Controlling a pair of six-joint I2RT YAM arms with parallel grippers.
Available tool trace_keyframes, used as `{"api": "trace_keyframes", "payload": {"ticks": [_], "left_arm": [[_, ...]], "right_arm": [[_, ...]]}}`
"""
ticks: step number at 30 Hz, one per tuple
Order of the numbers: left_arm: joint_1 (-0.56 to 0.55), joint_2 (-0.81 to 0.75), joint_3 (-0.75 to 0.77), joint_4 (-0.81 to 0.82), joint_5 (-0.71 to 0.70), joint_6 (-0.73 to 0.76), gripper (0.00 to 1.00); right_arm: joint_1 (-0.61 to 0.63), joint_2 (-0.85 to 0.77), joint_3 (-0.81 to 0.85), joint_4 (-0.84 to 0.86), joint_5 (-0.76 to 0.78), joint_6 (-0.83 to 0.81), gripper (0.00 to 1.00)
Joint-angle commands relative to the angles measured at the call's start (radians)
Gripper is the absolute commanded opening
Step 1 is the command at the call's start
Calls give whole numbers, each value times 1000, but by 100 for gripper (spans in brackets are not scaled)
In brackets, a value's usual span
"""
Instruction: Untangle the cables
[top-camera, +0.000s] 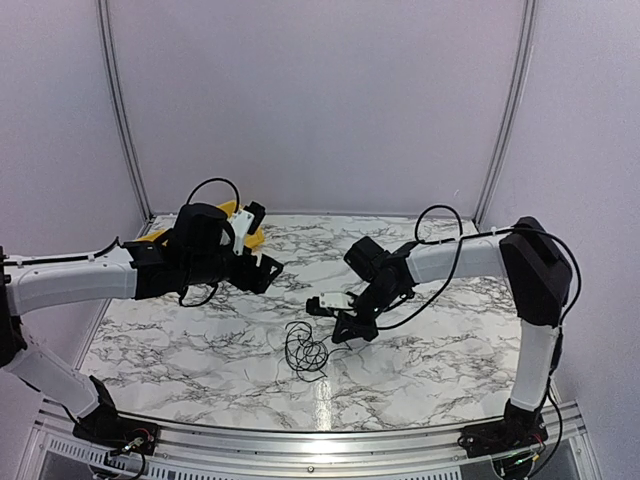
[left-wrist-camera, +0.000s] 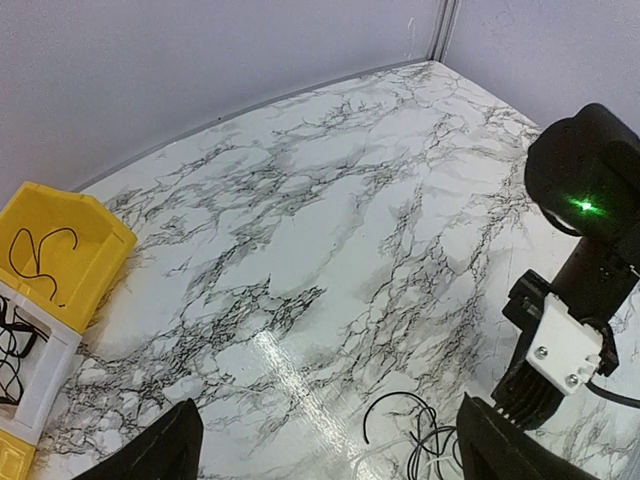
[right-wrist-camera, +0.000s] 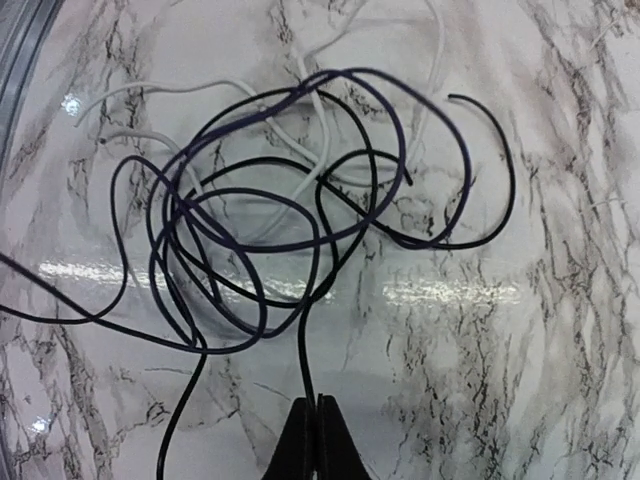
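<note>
The cables lie as a loose tangle of thin black loops on the marble table, just in front of my right gripper. In the right wrist view the cables fill the upper half, with a few thin white strands mixed in. My right gripper is shut on one black strand that runs from the tangle straight down into its closed tips. My left gripper hovers open to the upper left of the tangle, holding nothing. In its own view the cables lie near the right finger of my left gripper.
A yellow bin stands at the back left; the left wrist view shows the yellow bin holding a black wire, with a white bin beside it. My right arm's wrist stands to the right of the tangle. Grey walls close the back and sides.
</note>
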Motion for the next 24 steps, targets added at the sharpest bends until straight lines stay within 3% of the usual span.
{"api": "trace_keyframes", "payload": {"ticks": [1, 8, 16, 24], "left_arm": [[5, 38, 25, 49, 24, -86, 89], [-35, 9, -26, 239, 89, -262, 84], [-140, 43, -189, 637, 35, -336, 85], [-171, 192, -185, 700, -163, -429, 81]], "right_arm": [[7, -178, 81, -49, -12, 43, 0], [8, -251, 234, -166, -4, 68, 0], [8, -202, 351, -187, 27, 112, 0], [13, -160, 438, -219, -16, 141, 0]]}}
